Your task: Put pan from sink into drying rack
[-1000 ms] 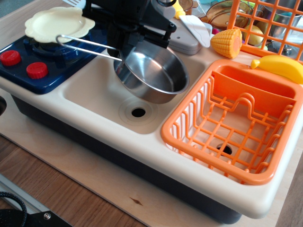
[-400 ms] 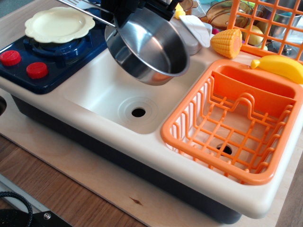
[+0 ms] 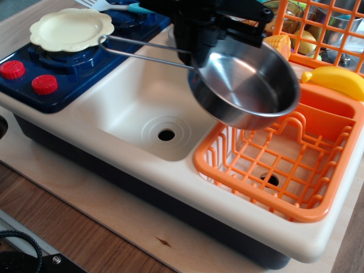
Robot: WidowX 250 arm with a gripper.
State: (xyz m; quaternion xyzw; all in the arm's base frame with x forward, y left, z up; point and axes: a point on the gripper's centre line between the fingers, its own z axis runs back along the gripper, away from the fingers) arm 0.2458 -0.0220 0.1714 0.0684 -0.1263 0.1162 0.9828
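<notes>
The shiny steel pan [image 3: 247, 85] hangs in the air, tilted toward me, over the left part of the orange drying rack [image 3: 284, 165]. Its wire-loop handle [image 3: 142, 51] points left over the sink. My black gripper [image 3: 207, 40] comes down from the top and is shut on the pan's back rim near the handle. The cream sink [image 3: 136, 102] with its round drain hole [image 3: 166, 135] holds nothing. The pan hides the rack's upper left corner.
A cream scalloped plate [image 3: 71, 28] rests on the blue stove with red knobs [image 3: 44, 84]. A yellow banana [image 3: 338, 79] lies by the rack's far edge. Toy corn [image 3: 278, 41] and an upright orange wire grid [image 3: 324, 28] stand behind.
The pan has been lifted out of the sink and carried right; it now hangs over the drying rack, with its handle pointing left.
</notes>
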